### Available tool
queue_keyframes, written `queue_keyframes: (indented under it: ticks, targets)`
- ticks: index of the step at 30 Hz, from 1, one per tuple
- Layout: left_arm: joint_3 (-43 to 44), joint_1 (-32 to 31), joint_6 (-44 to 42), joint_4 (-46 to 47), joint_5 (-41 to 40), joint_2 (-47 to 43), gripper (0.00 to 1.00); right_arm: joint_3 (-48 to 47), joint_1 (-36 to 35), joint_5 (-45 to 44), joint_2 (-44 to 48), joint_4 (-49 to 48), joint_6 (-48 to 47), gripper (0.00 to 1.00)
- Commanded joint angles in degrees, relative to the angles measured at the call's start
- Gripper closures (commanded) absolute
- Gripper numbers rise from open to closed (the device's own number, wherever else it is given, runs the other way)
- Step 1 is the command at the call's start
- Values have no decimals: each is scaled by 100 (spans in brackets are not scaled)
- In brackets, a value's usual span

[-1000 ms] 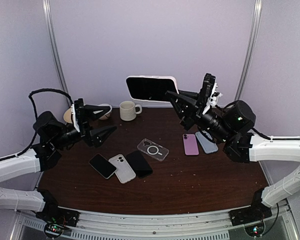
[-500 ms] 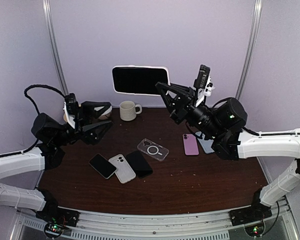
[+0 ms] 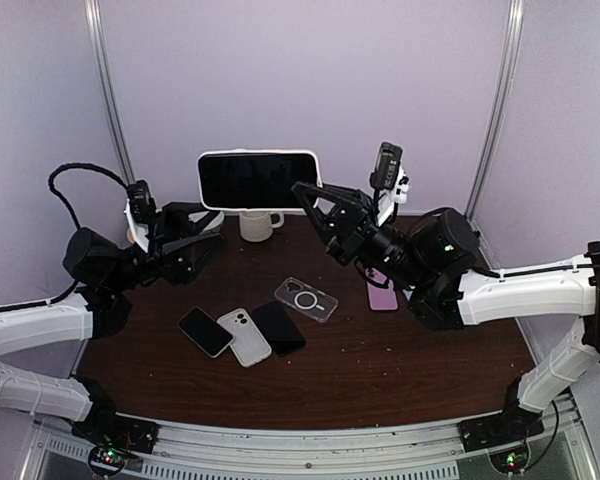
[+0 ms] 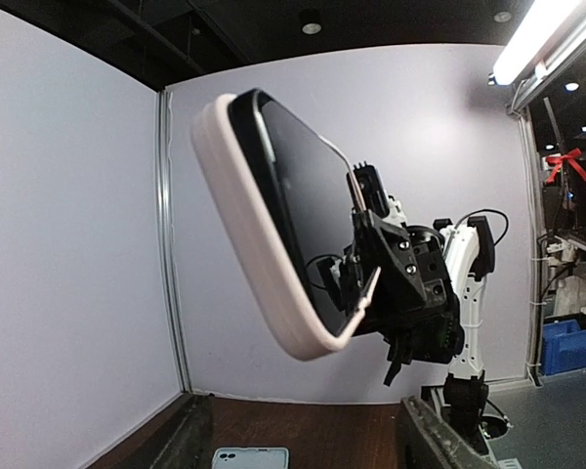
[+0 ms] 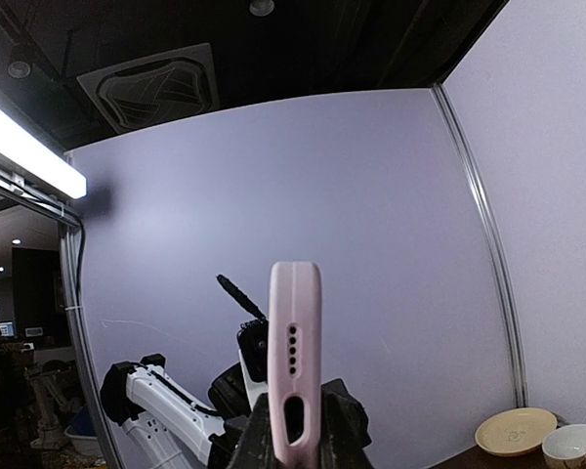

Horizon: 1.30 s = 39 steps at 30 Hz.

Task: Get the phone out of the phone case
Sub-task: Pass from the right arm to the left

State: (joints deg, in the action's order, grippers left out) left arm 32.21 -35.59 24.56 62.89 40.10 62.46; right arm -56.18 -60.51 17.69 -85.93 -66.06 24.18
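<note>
Right pincer [image 3: 314,198] clamps the right end of the phone [image 3: 258,180], held high over the far surface [image 3: 400,350]. Left pincer [image 3: 210,230] gapes just left-below. Phone looks stiff and slick; the case [image 4: 249,239] looks soft, so peel its lip at a corner.

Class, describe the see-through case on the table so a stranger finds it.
On the dark brown table, between the three phones and the purple phone, lies the clear case. Only it is transparent, with a white ring.
</note>
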Motion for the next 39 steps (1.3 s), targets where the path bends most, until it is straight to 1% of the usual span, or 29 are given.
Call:
queue_keyframes:
  ticks: [1,6,13,17,20,28,32,38,39]
  targets:
    - [82,44,365,270,-110,-18,33,-253,-57,202,-15,-525,154,100]
    - [185,46,620,92,-97,-65,33,-306,-57,451,-113,-402,200,100]
    - [284,44,1003,48,171,-43,33,-286,-57,460,-160,-336,-34,100]
    - [323,49,1228,116,255,-19,35,-269,-57,543,-187,-286,-113,100]
    - [354,48,1329,190,491,15,38,-223,-42,535,-201,-280,-162,100]
    - [383,46,1506,417,650,139,64,-157,-14,588,-248,-325,-160,100]
    - [378,45,1558,484,697,172,74,-130,4,601,-274,-359,-144,100]
    - [374,46,1566,525,745,182,97,-73,43,646,-317,-381,-142,100]
    - [374,44,1555,523,745,181,100,-67,48,652,-319,-381,-142,100]
